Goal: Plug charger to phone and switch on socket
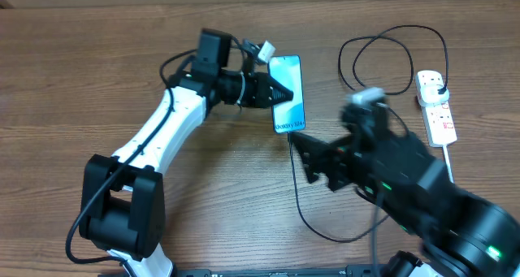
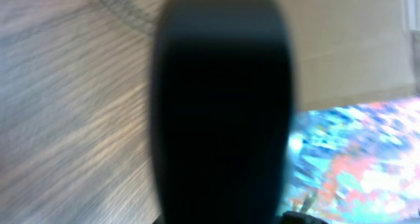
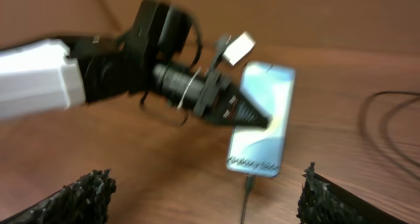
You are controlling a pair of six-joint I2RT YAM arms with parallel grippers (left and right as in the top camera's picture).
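Now my left gripper [image 1: 288, 93] is closed on the phone [image 1: 294, 119], holding it. The phone is held up above the table [image 1: 97, 66], text end toward the robot's base. My right gripper [image 3: 205, 184] stands wide open and empty, just short of that end. The charger [image 1: 296, 188] meets the phone there at its tip, but blur keeps me from telling whether it is fully seated. Its cable loops off toward the socket [image 1: 436, 106], far right, passing under my right arm.
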